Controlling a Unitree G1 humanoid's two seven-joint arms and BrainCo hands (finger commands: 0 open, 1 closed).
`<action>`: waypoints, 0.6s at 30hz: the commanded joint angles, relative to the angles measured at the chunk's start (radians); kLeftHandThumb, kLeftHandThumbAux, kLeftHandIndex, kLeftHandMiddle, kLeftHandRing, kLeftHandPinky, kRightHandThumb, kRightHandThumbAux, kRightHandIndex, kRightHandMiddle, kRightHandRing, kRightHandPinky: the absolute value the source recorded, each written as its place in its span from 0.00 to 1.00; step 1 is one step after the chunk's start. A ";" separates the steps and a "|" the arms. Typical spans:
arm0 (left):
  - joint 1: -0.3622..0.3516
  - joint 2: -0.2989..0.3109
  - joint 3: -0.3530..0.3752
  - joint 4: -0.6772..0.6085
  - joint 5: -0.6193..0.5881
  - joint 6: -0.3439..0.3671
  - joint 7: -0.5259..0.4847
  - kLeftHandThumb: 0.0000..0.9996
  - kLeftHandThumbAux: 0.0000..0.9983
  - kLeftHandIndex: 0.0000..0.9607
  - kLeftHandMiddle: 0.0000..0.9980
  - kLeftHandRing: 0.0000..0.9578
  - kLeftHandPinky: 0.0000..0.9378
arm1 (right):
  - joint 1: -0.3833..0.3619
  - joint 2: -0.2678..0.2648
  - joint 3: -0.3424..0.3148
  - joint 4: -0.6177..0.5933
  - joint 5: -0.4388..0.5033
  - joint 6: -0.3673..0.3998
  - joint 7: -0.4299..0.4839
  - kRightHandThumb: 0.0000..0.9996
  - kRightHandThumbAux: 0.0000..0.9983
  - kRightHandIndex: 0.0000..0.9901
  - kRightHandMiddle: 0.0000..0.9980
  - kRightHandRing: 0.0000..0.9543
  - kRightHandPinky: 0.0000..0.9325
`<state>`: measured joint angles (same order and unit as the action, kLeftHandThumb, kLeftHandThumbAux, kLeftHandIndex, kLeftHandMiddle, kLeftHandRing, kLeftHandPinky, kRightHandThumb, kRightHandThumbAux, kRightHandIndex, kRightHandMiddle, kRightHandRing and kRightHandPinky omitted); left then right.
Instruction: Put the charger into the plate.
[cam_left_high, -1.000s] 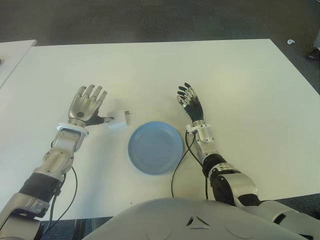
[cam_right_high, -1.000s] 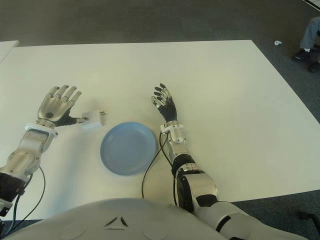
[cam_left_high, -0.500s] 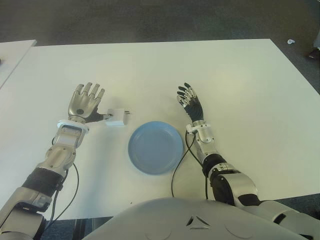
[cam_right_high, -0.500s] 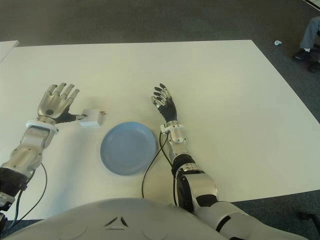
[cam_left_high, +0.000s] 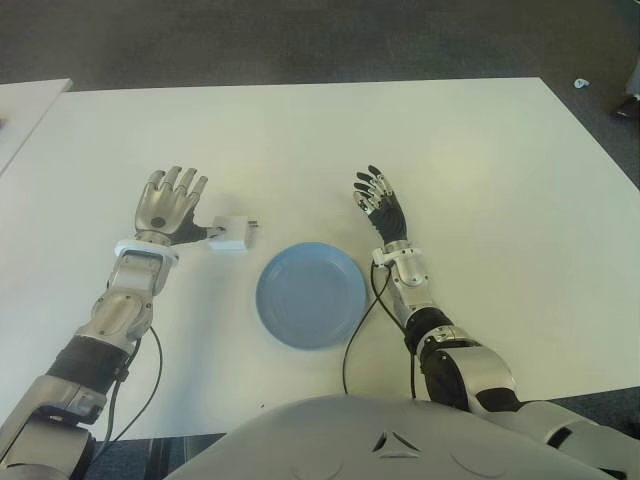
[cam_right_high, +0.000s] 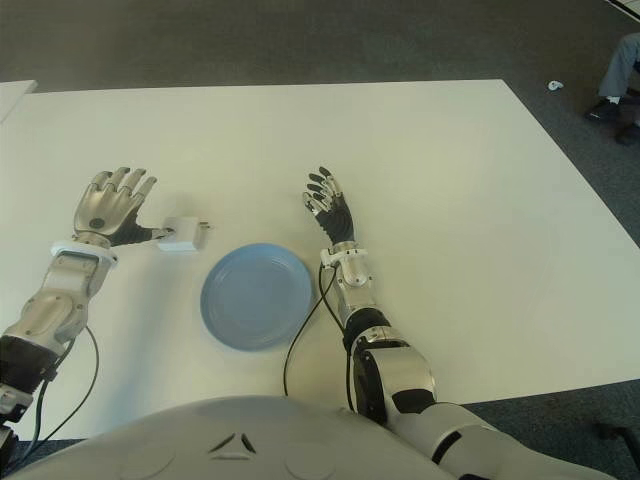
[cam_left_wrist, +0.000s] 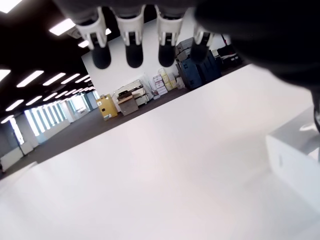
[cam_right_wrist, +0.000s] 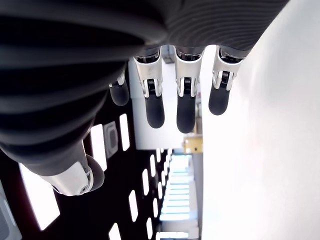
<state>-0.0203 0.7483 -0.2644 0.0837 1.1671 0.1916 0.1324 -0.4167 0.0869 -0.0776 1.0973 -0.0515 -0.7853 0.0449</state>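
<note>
Nudged leftward, charger (cam_left_high: 232, 234) meets open left hand (cam_left_high: 167, 207) thumb (contact unclear), plate (cam_left_high: 311, 294) apart.

My silver left hand (cam_left_high: 168, 205) reaches forward on its jointed metal arm (cam_left_high: 112, 310), fingers spread and holding nothing. My black-fingered right hand (cam_left_high: 380, 203) is raised to its right, edge-up, fingers extended and empty.

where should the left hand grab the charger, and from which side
Grip the charger by its white block, across the two long sides, coming from its left, where the open left hand already is. It lies flat, prongs pointing right toward the plate, so avoid that end.
</note>
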 joint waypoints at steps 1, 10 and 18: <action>0.041 -0.001 0.042 -0.072 -0.076 -0.046 0.023 0.22 0.35 0.00 0.00 0.00 0.00 | 0.114 0.009 -0.011 0.063 0.020 0.033 0.002 0.21 0.65 0.02 0.19 0.21 0.18; 0.082 0.013 0.110 -0.124 -0.189 -0.178 0.093 0.25 0.37 0.00 0.00 0.00 0.00 | 0.113 0.009 -0.010 0.067 0.016 0.030 -0.007 0.22 0.68 0.02 0.21 0.22 0.20; 0.094 0.047 0.193 -0.145 -0.365 -0.387 0.101 0.27 0.36 0.00 0.00 0.00 0.00 | 0.110 0.010 -0.010 0.070 0.018 0.041 -0.005 0.22 0.68 0.03 0.22 0.24 0.22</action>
<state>0.0650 0.7695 -0.1070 -0.0489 0.8822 -0.1136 0.2390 -0.4159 0.0857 -0.0791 1.0973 -0.0517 -0.7843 0.0413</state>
